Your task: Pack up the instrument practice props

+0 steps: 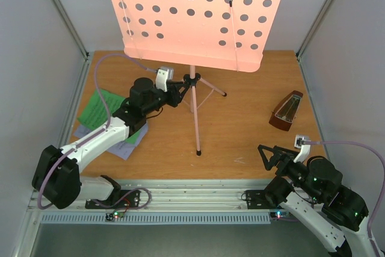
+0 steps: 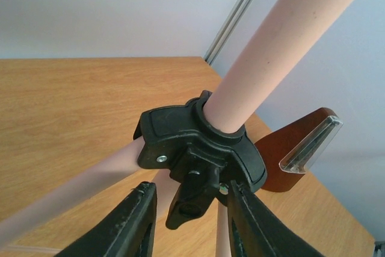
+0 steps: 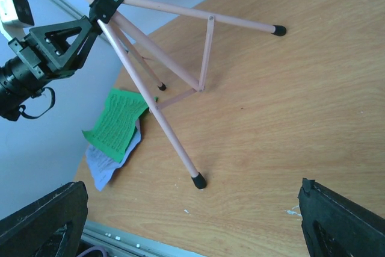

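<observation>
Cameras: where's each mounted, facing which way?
Top external: above and behind both arms, looking down at the wooden table; both show.
Left wrist: on the left arm, facing the pink tripod music stand's black hub; left claw flanks its lever.
Right wrist: low, near edge, facing stand legs and green paper sheet; open right claw at bottom.
Shared: all three show the stand.

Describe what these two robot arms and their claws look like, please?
Both arms have white shells with bulky black joints: the left arm and the right arm. A pale purple cable loops to each wrist, where a small white camera box sits. The left gripper and right gripper are black, with two flat fingers each on triangular frames.
</observation>
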Robot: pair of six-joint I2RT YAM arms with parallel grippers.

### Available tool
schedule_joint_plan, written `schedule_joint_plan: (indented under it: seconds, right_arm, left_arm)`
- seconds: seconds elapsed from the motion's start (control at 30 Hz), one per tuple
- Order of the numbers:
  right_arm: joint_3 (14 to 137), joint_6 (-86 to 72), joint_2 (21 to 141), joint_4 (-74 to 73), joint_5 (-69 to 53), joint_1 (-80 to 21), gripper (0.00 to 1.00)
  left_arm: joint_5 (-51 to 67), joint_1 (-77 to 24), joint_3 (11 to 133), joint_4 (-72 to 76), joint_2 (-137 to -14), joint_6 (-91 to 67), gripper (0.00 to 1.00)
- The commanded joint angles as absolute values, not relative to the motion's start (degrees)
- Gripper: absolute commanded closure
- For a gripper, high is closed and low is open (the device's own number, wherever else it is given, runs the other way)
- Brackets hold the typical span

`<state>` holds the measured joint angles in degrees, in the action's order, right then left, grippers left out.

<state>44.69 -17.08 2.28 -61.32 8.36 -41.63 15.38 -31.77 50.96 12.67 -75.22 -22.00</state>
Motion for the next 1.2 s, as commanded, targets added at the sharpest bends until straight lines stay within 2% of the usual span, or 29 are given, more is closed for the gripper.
schedule_joint_plan:
  seconds: [0.0,0.1,0.27,0.43,0.7,0.9,1.17]
  right_arm:
    - [45.35,-17.67,2.11,-60.90,8.25,-41.54,0.04]
    - [45.35,-17.67,2.07,-60.94,8.26,-41.50,0.05]
    - [45.31,-17.66,2.01,-61.12,8.26,-41.54,0.06]
    - [45.35,-17.67,1.93,-61.23,8.26,-41.57,0.07]
    - [45.00,-17.80,2.13,-60.75,8.00,-41.53,0.07]
    - [45.00,-18.01,2.29,-61.01,7.82,-41.57,0.06]
    - [45.59,-18.22,1.84,-62.10,7.93,-41.55,0.05]
  left_arm:
    - [16.35,-31.46,52.04,17.94,-76.28,-23.02,0.64]
    - [16.87,-31.46,51.68,19.54,-76.57,-22.77,0.66]
    - [16.71,-31.35,51.60,19.74,-77.11,-22.68,0.79]
    - [15.99,-31.38,50.58,20.40,-77.07,-24.45,0.87]
    - [15.27,-31.38,48.38,21.35,-78.44,-40.09,0.99]
    - [15.90,-31.33,45.59,25.82,-80.64,-54.87,1.00]
    - [22.99,-31.38,42.94,44.84,-89.45,-78.27,0.99]
